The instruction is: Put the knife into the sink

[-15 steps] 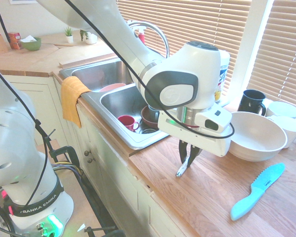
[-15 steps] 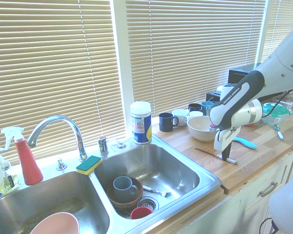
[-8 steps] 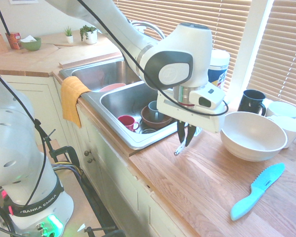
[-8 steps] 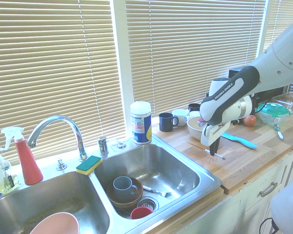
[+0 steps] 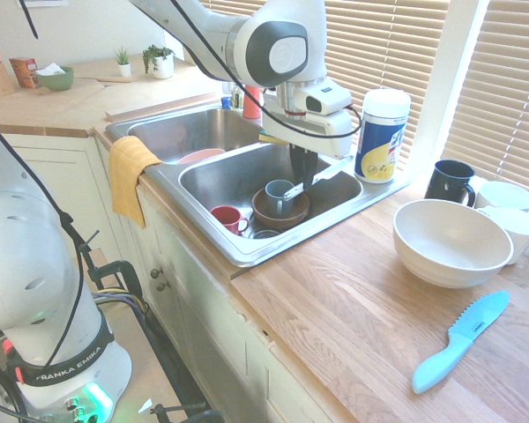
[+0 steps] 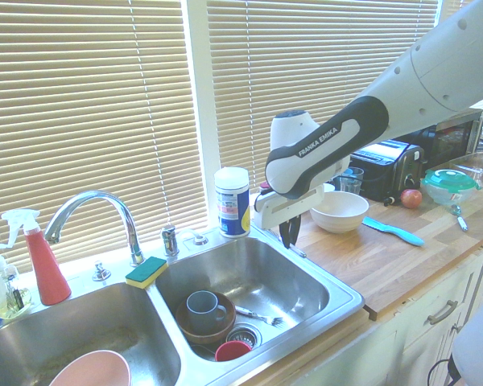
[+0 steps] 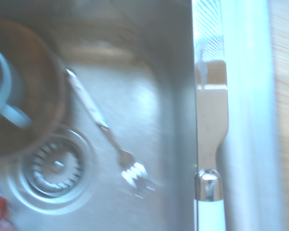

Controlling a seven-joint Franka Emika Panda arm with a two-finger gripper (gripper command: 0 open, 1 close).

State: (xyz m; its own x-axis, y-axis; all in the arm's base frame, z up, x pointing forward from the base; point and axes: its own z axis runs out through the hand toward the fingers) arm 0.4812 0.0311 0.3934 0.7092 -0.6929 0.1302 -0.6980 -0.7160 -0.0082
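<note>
While the handle's end sticks out past its grip, the hand [image 5: 307,185] clasps the knife [image 7: 212,115].

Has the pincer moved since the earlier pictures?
Yes. The pincer moved from above the wooden counter to above the basin with the brown bowl.

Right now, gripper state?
Gripper: closed, holding the slim table knife with white handle and silver metal blade, above the stainless steel sink.
</note>
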